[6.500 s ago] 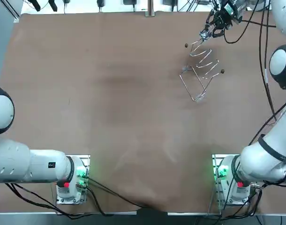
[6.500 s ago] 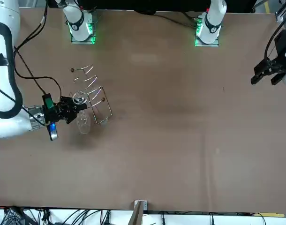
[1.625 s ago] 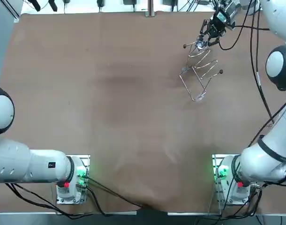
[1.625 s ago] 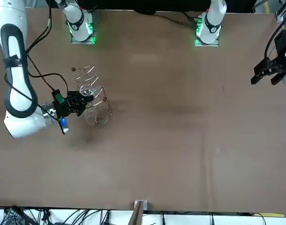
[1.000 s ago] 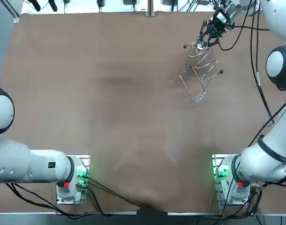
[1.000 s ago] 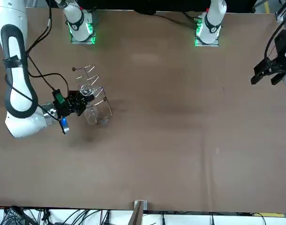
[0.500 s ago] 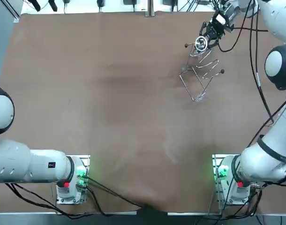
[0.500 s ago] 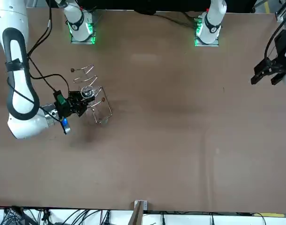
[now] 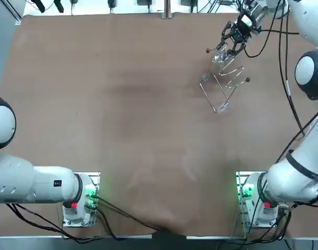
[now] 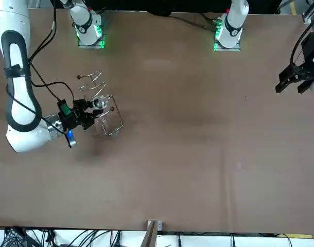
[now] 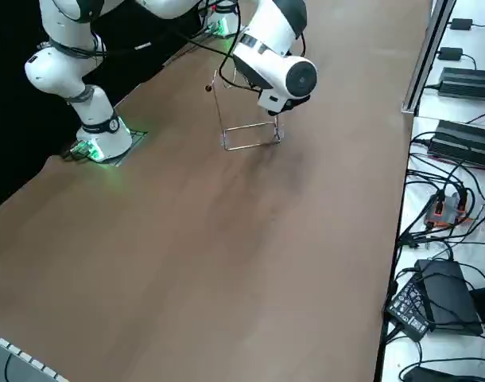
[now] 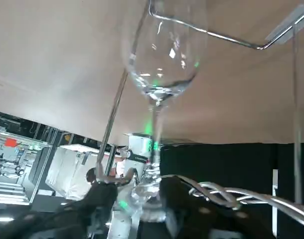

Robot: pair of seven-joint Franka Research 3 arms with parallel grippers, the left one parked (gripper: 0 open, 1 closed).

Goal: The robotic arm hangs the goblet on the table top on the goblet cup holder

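Right arm (image 9: 297, 177): glossy white rounded links with grey joint bands, on a base (image 9: 251, 194) glowing green with a red spot, lower right of the top view. Black cables (image 9: 280, 57) run to the black right gripper (image 9: 226, 46), upper right; a blue tag (image 10: 69, 136) marks its wrist.

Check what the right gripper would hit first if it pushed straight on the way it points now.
Probably the wire rack. The right gripper, open around the goblet, points at the rack's wavy top wires, which sit close beside the goblet in the wrist view. Exact depth is unclear.
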